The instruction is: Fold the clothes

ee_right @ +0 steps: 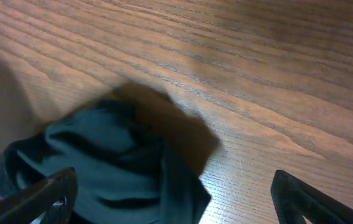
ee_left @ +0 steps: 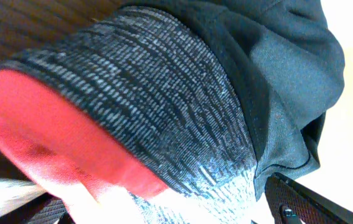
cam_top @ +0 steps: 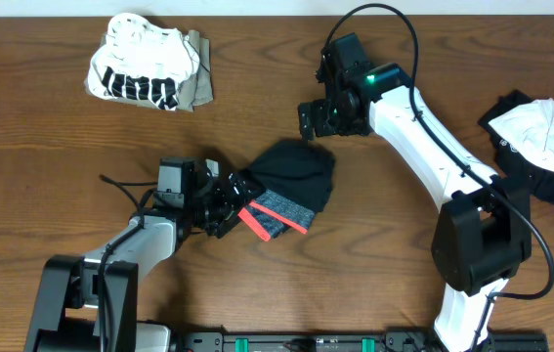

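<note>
The black trousers [cam_top: 296,174] lie bunched at the table's middle, with their grey waistband [cam_top: 275,217], edged red-orange, turned toward the front. My left gripper [cam_top: 230,200] is at the waistband's left end with its jaws wide. In the left wrist view the waistband [ee_left: 164,106] fills the frame and lies between the fingers [ee_left: 307,202], which do not pinch it. My right gripper [cam_top: 318,122] hangs open just beyond the trousers' far edge. In the right wrist view its fingers [ee_right: 48,193] stand far apart over the black cloth [ee_right: 114,162], with bare wood on the right.
A white black-printed top [cam_top: 140,68] on an olive piece [cam_top: 196,83] lies crumpled at the back left. A black-and-white garment [cam_top: 545,137] sits at the right edge to the right of the right forearm. Bare wood table [cam_top: 42,156] surrounds the trousers.
</note>
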